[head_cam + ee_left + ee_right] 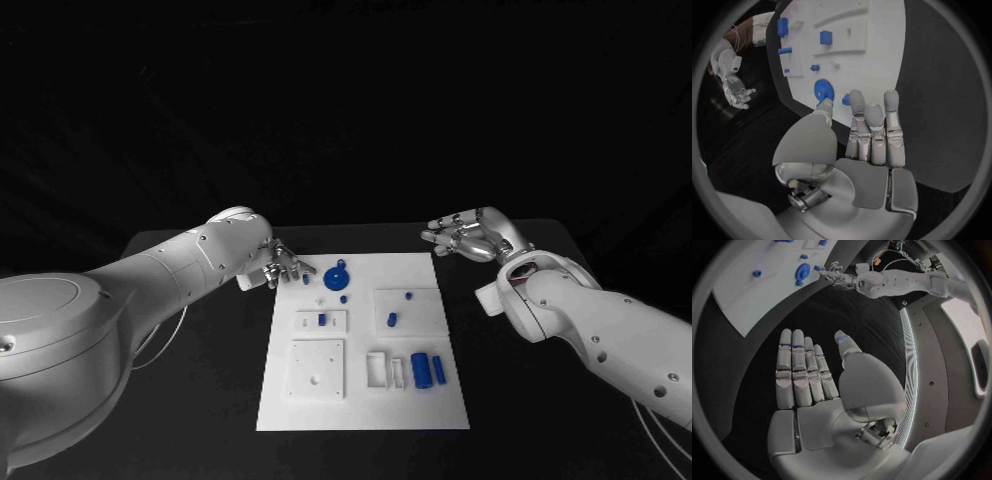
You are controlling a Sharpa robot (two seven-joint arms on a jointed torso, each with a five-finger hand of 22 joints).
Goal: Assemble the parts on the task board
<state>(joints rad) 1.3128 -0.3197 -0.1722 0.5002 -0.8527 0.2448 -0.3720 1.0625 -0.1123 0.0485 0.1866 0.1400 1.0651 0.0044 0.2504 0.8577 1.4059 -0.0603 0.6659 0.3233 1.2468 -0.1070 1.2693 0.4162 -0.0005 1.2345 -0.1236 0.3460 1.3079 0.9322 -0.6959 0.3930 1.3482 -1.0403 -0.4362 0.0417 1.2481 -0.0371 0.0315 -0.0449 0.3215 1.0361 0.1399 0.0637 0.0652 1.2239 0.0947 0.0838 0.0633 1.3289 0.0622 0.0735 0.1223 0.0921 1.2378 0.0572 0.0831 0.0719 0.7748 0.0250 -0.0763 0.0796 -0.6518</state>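
From my seat, nearest me on the task board (361,410) sit the white square plate (316,370) and, beside it, two blue cylinders (421,369) lying by white slotted holders; they look laid out as stock, waiting to be picked. Farther up are two raised white fixtures, one with a blue peg (392,320) standing in it, the other with two. At the far end lies the blue gear (336,278), with a small blue pin (307,281) just beside it.

My left robot hand (283,268) hovers at the board's far left corner, just beside that gear, fingers straight and apart, holding nothing; I judge it is lining up to pick the gear or pin. The left wrist view shows what the head view hides: the fingertips (891,99) are low over the white board, just inside its edge, not touching the gear.

My right robot hand (469,236) waits off the board's far right corner, over the counter. The right wrist view shows its palm flat, fingers extended, released and empty, kept clear of the working side.
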